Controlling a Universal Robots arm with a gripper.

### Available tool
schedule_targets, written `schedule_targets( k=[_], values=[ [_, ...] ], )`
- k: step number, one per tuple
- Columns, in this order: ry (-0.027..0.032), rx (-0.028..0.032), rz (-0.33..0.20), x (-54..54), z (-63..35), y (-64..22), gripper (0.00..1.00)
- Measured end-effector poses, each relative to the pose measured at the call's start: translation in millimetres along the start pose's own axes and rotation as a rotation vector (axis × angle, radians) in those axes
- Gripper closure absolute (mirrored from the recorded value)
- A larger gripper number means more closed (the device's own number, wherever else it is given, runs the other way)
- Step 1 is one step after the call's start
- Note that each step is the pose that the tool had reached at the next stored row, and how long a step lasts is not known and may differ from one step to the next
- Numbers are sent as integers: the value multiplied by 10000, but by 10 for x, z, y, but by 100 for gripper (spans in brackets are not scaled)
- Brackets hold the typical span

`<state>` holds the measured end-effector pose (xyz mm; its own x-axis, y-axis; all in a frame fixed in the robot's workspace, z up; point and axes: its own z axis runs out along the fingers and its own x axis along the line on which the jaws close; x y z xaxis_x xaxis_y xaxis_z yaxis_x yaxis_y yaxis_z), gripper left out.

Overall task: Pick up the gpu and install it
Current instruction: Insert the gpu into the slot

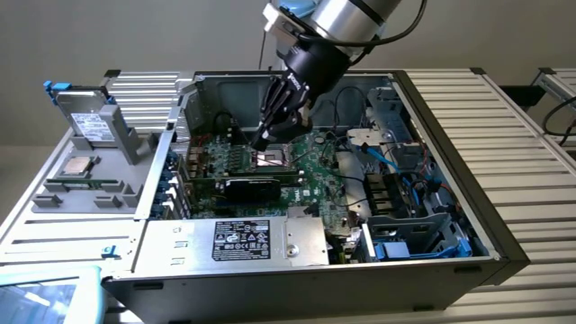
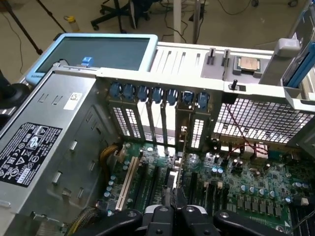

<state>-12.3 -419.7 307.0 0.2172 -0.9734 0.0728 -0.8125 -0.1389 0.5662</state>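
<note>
Gpu (image 1: 261,184): you will find it standing on its long edge in a slot of the green motherboard (image 1: 320,172), inside the open computer case (image 1: 450,128). Its black cooler face is turned toward the exterior camera.

Just above the card's upper edge hangs your gripper (image 1: 261,144), its dark fingers pressed together with nothing pinched between them. You cannot tell from either view whether the fingertips touch the card. In the wrist view the gripper (image 2: 173,204) points down at the board's slots, facing a row of blue clips (image 2: 157,93) along the case's rear wall.

Nearer the exterior camera than the card lies the grey power supply (image 1: 239,239), with a black label. At the exterior view's left, outside the case, a grey holder (image 1: 54,199) carries an upright drive (image 1: 88,123) and a square processor chip (image 1: 79,164).
</note>
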Motion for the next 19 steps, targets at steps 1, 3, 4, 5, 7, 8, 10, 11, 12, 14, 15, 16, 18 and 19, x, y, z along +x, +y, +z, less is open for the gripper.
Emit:
schedule_targets(
  k=[1, 3, 4, 5, 7, 8, 10, 11, 12, 14, 15, 16, 18, 19],
  values=[
    [62, 135, -41, -3, 1, -1, 88],
    [189, 416, -115, -6, 3, -4, 88],
    [255, 570, -153, -7, 3, -4, 88],
    [321, 725, -189, -8, 4, -5, 88],
    [453, 1034, -261, -11, 6, -7, 88],
    [520, 1191, -297, -11, 6, -7, 88],
    [660, 1532, -370, -12, 8, -8, 88],
    [728, 1700, -405, -13, 8, -9, 88],
    [795, 1867, -440, -14, 9, -10, 88],
    [932, 2197, -510, -15, 10, -11, 88],
    [994, 2343, -547, -17, 11, -12, 88],
    [1052, 2477, -585, -19, 13, -14, 88],
    [1156, 2679, -664, -21, 17, -17, 88],
    [1195, 2747, -706, -21, 21, -19, 88]
  ],
)
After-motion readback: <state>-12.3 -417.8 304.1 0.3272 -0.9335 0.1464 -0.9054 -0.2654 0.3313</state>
